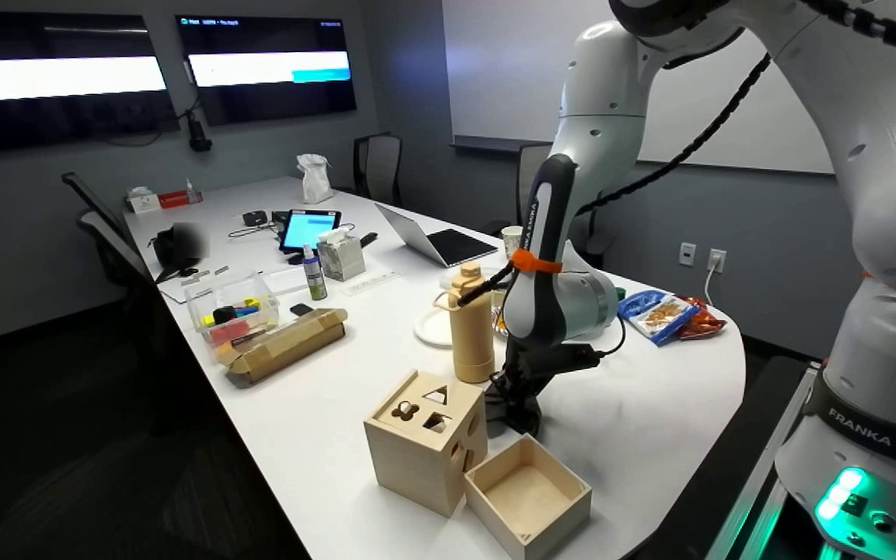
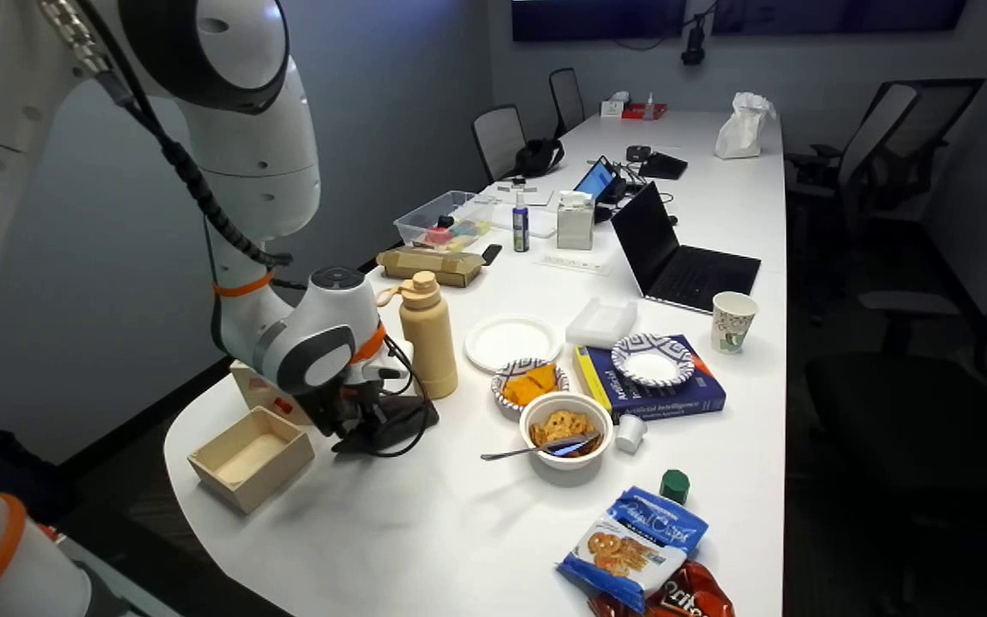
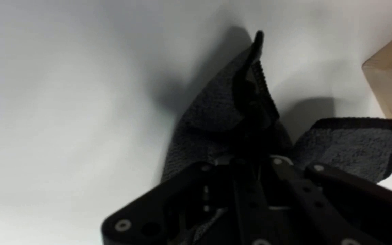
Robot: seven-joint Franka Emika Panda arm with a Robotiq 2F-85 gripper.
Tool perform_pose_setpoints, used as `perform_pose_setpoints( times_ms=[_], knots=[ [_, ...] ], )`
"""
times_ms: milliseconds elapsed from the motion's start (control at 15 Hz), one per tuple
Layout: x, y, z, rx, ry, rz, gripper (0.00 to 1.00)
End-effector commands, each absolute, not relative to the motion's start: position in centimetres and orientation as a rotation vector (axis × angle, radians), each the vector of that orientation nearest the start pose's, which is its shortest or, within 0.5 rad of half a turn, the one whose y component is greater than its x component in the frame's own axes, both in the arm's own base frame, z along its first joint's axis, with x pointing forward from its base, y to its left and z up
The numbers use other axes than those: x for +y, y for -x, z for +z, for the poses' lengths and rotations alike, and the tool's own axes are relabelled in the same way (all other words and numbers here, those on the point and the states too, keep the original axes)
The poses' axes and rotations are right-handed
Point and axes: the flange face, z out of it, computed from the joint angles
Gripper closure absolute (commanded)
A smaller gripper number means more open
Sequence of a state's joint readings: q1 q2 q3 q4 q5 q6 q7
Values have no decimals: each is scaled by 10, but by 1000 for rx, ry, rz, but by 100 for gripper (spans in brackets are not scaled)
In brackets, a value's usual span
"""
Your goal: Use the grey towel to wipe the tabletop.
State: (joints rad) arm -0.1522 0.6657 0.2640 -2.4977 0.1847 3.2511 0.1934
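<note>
The dark grey towel (image 3: 356,146) lies bunched on the white tabletop (image 3: 63,119) in the wrist view, with dark edging and folds spread to both sides of the fingers. In an exterior view the towel (image 2: 403,422) sits on the tabletop (image 2: 425,531) between the tan bottle and the wooden tray. My gripper (image 3: 250,160) points down and is closed on the towel's middle. The gripper (image 1: 524,408) is low at the table in an exterior view, just right of the wooden shape box. The fingertips themselves are dark and buried in the cloth.
A wooden shape box (image 1: 425,439) and an open wooden tray (image 1: 530,498) stand close to the gripper. A tan bottle (image 2: 429,338) is beside the towel. A bowl with a spoon (image 2: 566,428), a chip bag (image 2: 639,548) and a book (image 2: 660,390) lie further along.
</note>
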Motion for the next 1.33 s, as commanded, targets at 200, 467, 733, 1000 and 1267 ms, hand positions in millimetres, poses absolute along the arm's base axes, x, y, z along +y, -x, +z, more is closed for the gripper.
perform_pose_setpoints(
  times_ms=[200,467,733,1000,1267],
  knots=[
    [15,-401,56,703,3019,-95,99],
    [-19,-404,55,870,2985,-209,99],
    [-46,-431,48,944,2887,-257,99],
    [-60,-451,42,951,2812,-271,99],
    [-59,-449,41,895,2778,-253,99]
  ],
)
